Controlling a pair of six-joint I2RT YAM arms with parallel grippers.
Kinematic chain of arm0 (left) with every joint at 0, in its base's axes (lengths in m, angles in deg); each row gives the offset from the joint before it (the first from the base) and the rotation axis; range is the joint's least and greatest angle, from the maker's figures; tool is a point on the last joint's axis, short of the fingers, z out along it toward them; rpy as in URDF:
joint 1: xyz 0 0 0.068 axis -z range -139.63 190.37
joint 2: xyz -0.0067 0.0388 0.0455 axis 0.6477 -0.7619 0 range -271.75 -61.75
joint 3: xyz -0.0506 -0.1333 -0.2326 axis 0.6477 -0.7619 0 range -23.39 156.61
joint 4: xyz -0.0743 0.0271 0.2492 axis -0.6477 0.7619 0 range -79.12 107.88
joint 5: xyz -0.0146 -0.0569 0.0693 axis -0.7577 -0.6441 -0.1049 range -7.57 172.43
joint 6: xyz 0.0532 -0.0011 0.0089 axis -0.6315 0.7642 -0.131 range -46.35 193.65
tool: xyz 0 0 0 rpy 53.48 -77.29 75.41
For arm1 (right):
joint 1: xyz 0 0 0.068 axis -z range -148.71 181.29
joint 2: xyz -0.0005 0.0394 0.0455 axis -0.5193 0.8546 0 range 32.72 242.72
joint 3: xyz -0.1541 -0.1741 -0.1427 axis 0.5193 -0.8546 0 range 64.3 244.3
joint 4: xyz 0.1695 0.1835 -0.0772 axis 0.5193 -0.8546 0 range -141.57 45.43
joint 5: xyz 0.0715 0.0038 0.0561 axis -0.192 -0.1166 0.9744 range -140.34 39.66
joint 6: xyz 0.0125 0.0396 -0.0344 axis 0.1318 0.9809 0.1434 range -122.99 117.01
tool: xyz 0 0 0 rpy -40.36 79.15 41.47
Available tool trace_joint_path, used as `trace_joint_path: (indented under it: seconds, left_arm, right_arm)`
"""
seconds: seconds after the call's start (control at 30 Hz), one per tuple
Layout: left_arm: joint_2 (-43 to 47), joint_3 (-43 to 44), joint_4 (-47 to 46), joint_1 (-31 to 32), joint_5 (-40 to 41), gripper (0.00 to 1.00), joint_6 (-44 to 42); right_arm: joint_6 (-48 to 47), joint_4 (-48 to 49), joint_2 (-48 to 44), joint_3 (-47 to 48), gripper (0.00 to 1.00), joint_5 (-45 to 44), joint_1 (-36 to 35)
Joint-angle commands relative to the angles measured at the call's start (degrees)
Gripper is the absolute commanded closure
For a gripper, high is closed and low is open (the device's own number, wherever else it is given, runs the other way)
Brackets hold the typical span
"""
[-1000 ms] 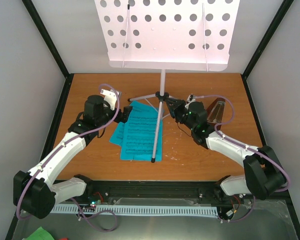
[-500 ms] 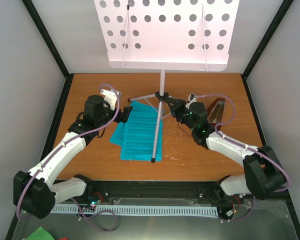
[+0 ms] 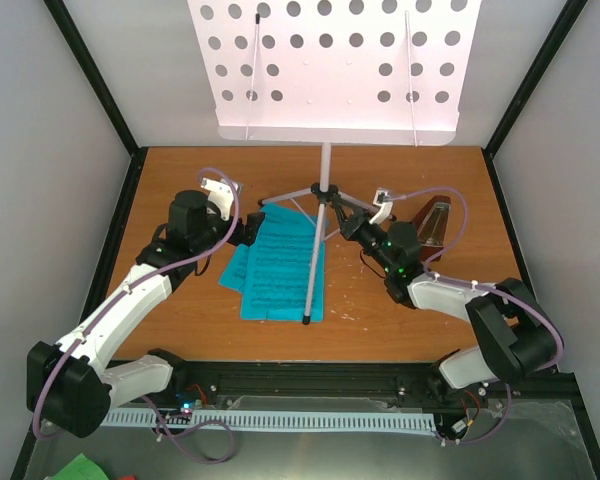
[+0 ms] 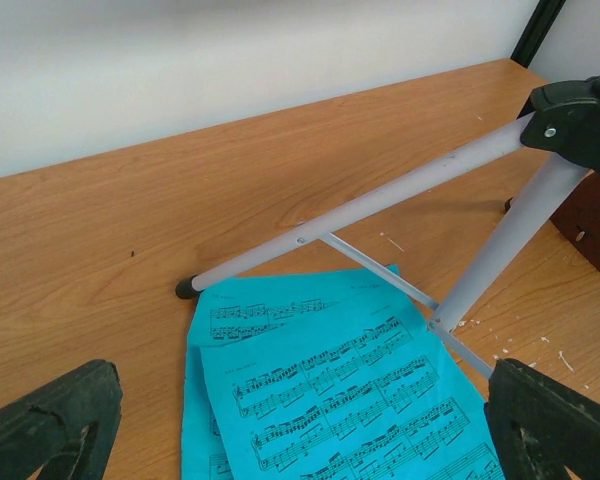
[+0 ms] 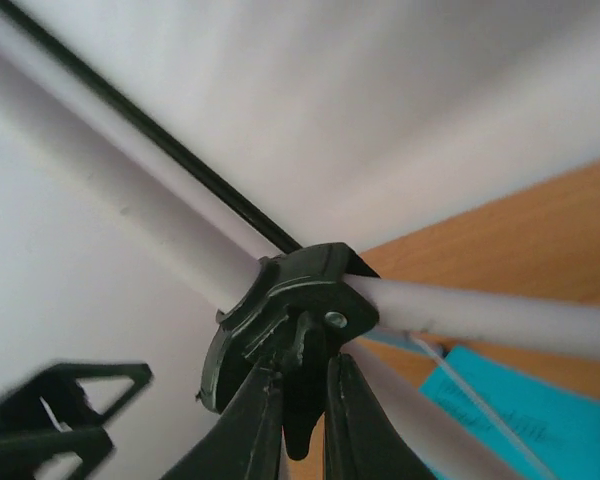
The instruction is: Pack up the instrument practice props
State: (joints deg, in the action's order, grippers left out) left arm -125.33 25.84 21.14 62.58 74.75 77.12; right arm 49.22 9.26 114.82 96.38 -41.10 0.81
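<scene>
The silver music stand (image 3: 325, 165) stands at the back middle of the table, its perforated desk (image 3: 335, 70) up top. Bright blue sheet-music pages (image 3: 278, 265) lie under its legs. The brown metronome (image 3: 435, 222) stands to the right. My right gripper (image 3: 348, 225) is at the tripod's black hub (image 5: 300, 300); in the right wrist view my right gripper (image 5: 305, 378) is shut on a black tab of that hub. My left gripper (image 3: 252, 232) is open at the pages' left edge; in the left wrist view my left gripper (image 4: 300, 405) hangs high above the pages (image 4: 320, 390).
A tripod leg (image 4: 380, 200) crosses over the pages, its black foot (image 4: 187, 288) on the wood. Another leg (image 3: 311, 275) runs toward the front edge. Grey walls with black frame posts enclose the table on three sides. The metronome's corner (image 4: 590, 215) shows past the stand.
My right forearm and elbow have swung a little to the left while the gripper stayed on the stand's hub. The left arm, the pages and the metronome have not moved.
</scene>
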Motion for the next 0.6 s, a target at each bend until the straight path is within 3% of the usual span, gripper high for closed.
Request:
trace_joint_path:
  seconds: [0.0,0.17,0.27,0.47,0.57]
  left_arm:
    - [0.31,0.52,-1.47,-0.15,0.47,0.00,-0.21]
    - [-0.38,0.43,-1.47,-0.16,0.61,0.01,-0.25]
    - [-0.57,0.38,-1.47,-0.16,0.59,0.01,-0.42]
    - [-0.18,0.22,-1.52,-0.16,-0.35,0.01,-0.91]
    - [0.90,0.85,-1.49,-0.08,-2.80,0.01,1.08]
  right_arm:
    - [-24.51,5.07,0.74,-2.06,0.97,6.88,-0.70]
    - [-49.05,-5.83,-1.47,0.67,0.94,5.60,-1.36]
    - [-56.64,-11.18,-3.23,1.95,0.85,1.99,-1.42]
    - [-53.97,-14.36,-13.26,0.47,0.45,-1.09,-1.03]
    - [-48.28,-12.06,-18.80,-1.79,0.32,1.90,1.22]
